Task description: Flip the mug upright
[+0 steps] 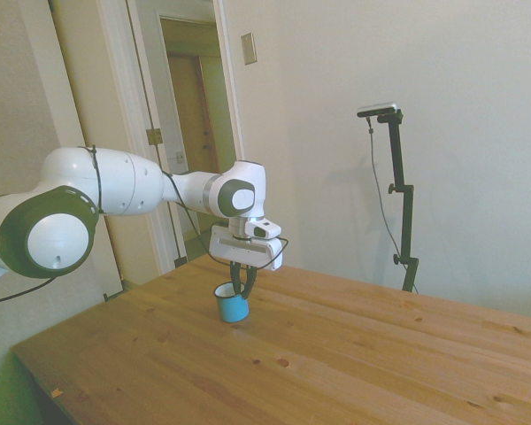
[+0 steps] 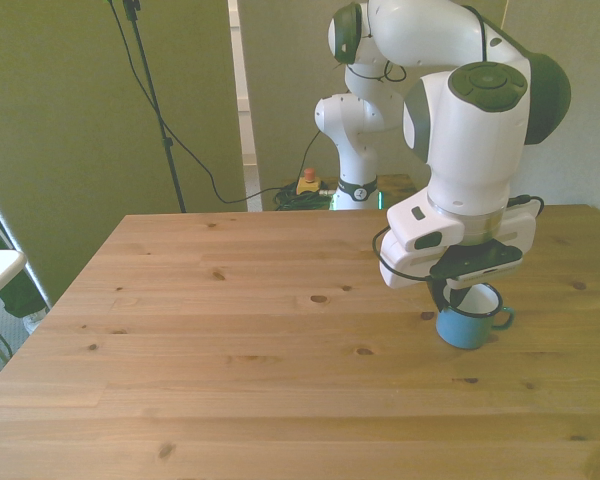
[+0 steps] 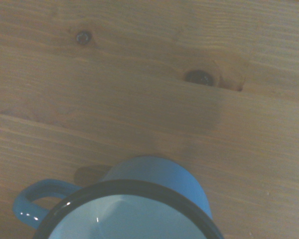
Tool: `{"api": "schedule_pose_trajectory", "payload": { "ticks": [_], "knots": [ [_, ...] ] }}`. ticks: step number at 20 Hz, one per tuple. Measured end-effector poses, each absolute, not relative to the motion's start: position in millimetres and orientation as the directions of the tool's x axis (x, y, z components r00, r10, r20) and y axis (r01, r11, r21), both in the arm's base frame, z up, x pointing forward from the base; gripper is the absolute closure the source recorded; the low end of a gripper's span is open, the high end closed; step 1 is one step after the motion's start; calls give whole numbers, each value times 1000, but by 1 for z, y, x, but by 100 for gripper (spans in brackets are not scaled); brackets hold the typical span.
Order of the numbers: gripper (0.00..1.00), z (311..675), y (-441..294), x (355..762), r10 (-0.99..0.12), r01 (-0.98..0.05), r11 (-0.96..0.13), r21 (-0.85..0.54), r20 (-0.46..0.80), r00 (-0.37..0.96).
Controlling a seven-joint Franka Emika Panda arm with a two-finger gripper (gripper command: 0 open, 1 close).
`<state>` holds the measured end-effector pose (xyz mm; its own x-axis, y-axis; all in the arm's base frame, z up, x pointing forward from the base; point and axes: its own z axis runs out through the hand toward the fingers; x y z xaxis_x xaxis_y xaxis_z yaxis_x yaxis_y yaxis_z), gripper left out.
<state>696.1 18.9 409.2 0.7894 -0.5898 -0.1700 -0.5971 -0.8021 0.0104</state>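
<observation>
Side view: mug [image 1: 233, 303] upright, directly under claw [image 1: 242, 282].

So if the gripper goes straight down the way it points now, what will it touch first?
The mug. The gripper points down at the mug's rim, and the mug already stands upright on the table. The fingers seem to be at the rim, one perhaps inside, but depth is unclear.

The mug [image 2: 469, 321] stands upright on the table [image 2: 230, 330], mouth up, toward the front view's right and near the middle of the table's depth; its handle [image 2: 501, 318] points to the front view's right. The gripper [image 2: 458, 296] hangs directly above it, reaching down to the rim and into the mouth.
</observation>
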Motion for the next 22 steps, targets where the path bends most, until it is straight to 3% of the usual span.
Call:
{"api": "schedule_pose_trajectory", "payload": {
  "ticks": [12, 22],
  "knots": [
    [0, 470, -4, 683, -622, -626, -779, -36, -86, 778],
    [0, 497, 15, 617, -742, -744, -666, -54, 149, 654]
  ]
}}
